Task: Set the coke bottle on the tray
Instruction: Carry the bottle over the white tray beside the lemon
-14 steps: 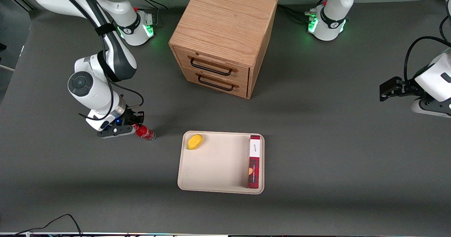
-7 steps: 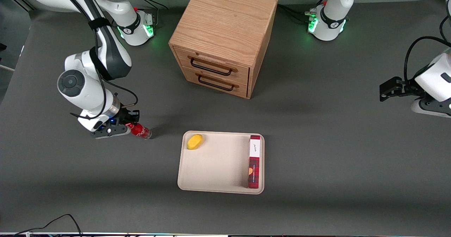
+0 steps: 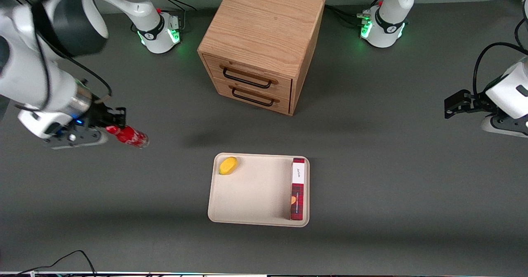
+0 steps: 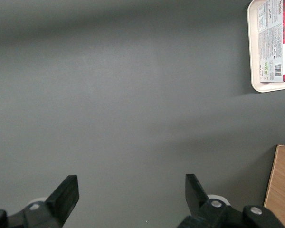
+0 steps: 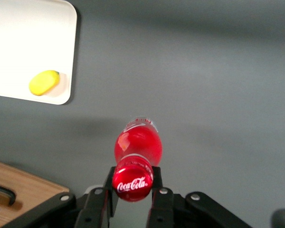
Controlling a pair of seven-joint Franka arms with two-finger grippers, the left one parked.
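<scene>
Jaws (image 3: 108, 127): mine, clamped on the neck of the coke bottle (image 3: 131, 137), up off the tabletop (image 3: 371, 178).
Bottle: upright, toward my working end.
Tray (image 3: 251, 190): well apart, carrying yellow fruit (image 3: 227, 165), boxed carton (image 3: 298, 188).

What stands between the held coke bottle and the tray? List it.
Nothing visible does. The gripper holds the coke bottle above bare table, toward the working arm's end, and only open tabletop lies between it and the tray. On the tray, a yellow object and a red-and-white box sit at its edges; the middle is free.
</scene>
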